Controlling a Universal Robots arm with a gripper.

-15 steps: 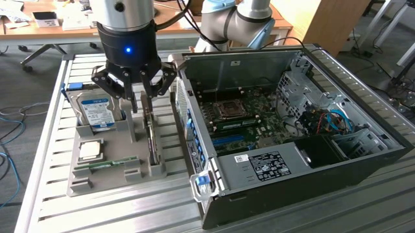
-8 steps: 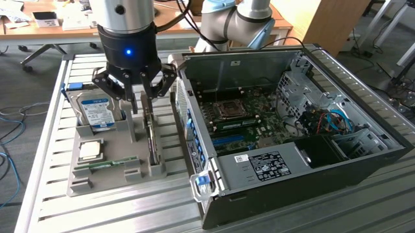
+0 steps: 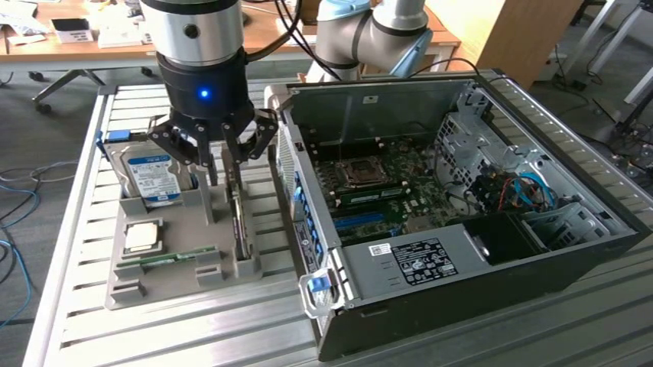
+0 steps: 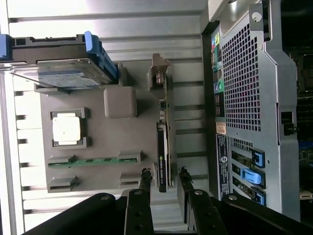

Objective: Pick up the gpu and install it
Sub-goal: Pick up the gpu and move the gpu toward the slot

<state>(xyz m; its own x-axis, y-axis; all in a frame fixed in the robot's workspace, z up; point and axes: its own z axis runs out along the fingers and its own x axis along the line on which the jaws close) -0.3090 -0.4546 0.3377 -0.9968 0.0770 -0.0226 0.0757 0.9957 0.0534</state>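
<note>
The gpu [image 3: 242, 229] is a thin dark card standing on edge in a slot of the grey holder tray [image 3: 179, 284], next to the open computer case [image 3: 459, 191]. My gripper [image 3: 225, 164] hangs just above the card. In the wrist view the gpu [image 4: 162, 159] runs between my two fingertips [image 4: 145, 180], and a gap shows on each side of it. My gripper [image 4: 164, 180] is open and touches nothing. Inside the case, the motherboard [image 3: 378, 191] lies exposed.
The tray also holds a silver hard drive with a blue label [image 3: 153, 176], a square processor [image 3: 143, 235] and a green memory stick [image 3: 168, 258]. The case's rear panel [image 4: 244, 98] stands close beside the gpu. Slatted metal table [image 3: 153, 336] underneath.
</note>
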